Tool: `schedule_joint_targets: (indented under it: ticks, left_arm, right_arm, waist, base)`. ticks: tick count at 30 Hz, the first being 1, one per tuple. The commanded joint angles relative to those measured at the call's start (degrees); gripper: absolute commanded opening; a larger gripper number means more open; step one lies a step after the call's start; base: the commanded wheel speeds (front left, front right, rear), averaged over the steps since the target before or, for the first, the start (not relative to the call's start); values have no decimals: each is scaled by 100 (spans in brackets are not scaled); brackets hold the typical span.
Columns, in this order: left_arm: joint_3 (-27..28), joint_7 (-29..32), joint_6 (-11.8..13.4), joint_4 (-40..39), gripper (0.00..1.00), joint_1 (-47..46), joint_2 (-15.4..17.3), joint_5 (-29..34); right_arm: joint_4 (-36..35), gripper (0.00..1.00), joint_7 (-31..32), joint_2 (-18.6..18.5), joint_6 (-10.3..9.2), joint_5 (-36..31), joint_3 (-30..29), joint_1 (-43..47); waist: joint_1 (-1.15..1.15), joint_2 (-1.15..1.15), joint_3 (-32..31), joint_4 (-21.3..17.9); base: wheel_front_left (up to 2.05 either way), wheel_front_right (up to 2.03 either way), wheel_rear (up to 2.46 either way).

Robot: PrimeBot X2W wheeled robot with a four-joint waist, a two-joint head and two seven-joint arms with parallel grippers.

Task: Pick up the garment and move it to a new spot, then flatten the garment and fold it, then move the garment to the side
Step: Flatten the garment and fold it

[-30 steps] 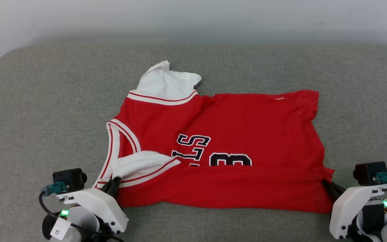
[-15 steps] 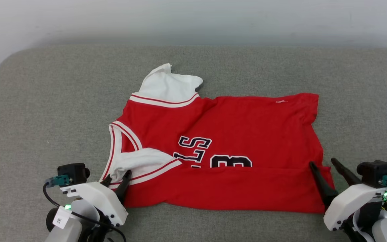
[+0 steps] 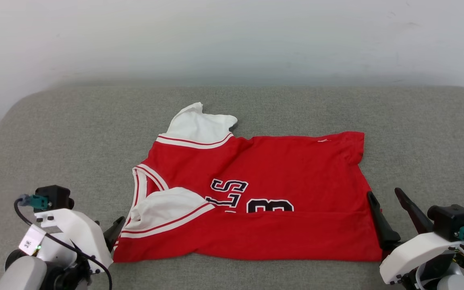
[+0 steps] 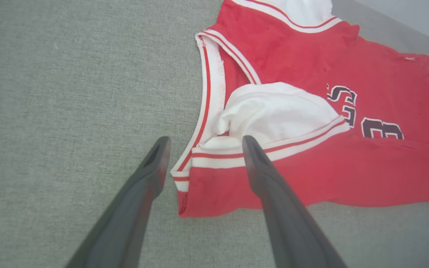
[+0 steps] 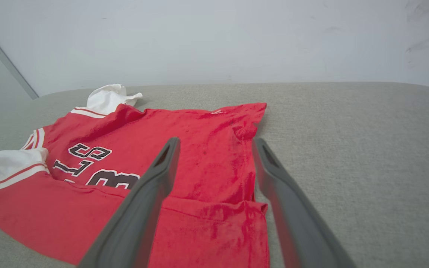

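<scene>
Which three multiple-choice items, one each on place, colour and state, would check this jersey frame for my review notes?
1. Where is the left gripper relative to the garment?
A. at its near left corner
B. over its far right corner
C. under its middle

2. What colour is the printed lettering?
A. yellow
B. dark with a white outline
C. green

3. How do the two grippers stand?
A. both shut on the garment
B. left shut, right open
C. both open, holding nothing

Answers:
1 A: the left wrist view has its fingers pointing at the striped near left corner.
2 B: the head view shows dark characters edged in white on the red.
3 C: the left gripper and the right gripper both have their fingers spread apart, pinching none of the garment.
</scene>
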Motion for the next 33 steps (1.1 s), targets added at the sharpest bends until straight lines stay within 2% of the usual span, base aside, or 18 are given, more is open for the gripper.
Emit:
schedule_joint_targets:
  ticks: [1, 5, 8, 11, 15, 21, 23, 24, 25, 26, 27, 30, 33]
  left_arm:
    - [-12, 248, -16, -85, 100, 33, 119, -80]
    - [33, 1332, 198, -314, 100, 101, 450, -484]
    - [97, 1819, 408, -386, 100, 175, 547, -723]
    - [137, 1981, 551, -365, 100, 170, 589, -791]
    - [116, 2010, 611, -238, 100, 49, 504, -820]
    - [-145, 2105, 511, 93, 100, -27, 286, -812]
    - [-305, 2186, 441, 232, 100, 12, 114, -841]
    - [-361, 2196, 399, 279, 88, 22, 25, -882]
    - [-432, 2175, 340, 321, 44, 18, -19, -850]
    - [-499, 2086, 269, 349, 27, 3, -31, -762]
    - [-511, 1995, 223, 397, 0, -9, -73, -753]
    - [-562, 1773, 68, 487, 0, -35, -143, -677]
    - [-534, 1590, -12, 541, 0, -27, -77, -605]
  right_arm:
    - [-56, 100, 50, 47, -5, -45, -38, 81]
    - [-241, 100, 165, 134, -4, -63, -90, 131]
    - [-348, 100, 230, 183, -5, -92, -100, 124]
    - [-449, 100, 270, 215, -5, -94, -117, 88]
    - [-505, 100, 297, 247, -5, -79, -170, 24]
    - [-480, 100, 346, 196, -5, -30, -220, -85]
    - [-456, 100, 381, 171, -5, 7, -277, -97]
    - [-446, 100, 418, 172, -5, 36, -312, -93]
    - [-428, 100, 458, 154, -5, 49, -348, -85]
    - [-408, 100, 522, 127, -5, 76, -379, -73]
    - [-394, 100, 590, 110, -5, 120, -426, -58]
    - [-388, 100, 774, 22, -5, 241, -529, -2]
    - [-382, 100, 1153, -84, -5, 394, -590, 71]
  waist:
    - [0, 0, 0, -29]
    - [0, 0, 99, -134]
    - [0, 0, 264, -238]
    - [0, 0, 463, -323]
    - [0, 0, 689, -380]
    - [0, 0, 914, -426]
    - [0, 0, 922, -428]
    - [0, 0, 919, -426]
    - [0, 0, 911, -416]
    - [0, 0, 900, -403]
    - [0, 0, 884, -390]
    - [0, 0, 798, -347]
    - [0, 0, 694, -295]
  base:
    - [0, 0, 0]
    - [0, 0, 0]
    - [0, 0, 0]
    - [0, 0, 0]
    - [0, 0, 0]
    - [0, 0, 0]
    - [0, 0, 0]
    - [0, 0, 0]
    - [0, 0, 0]
    - [0, 0, 0]
    - [0, 0, 0]
    - [0, 0, 0]
    - [0, 0, 0]
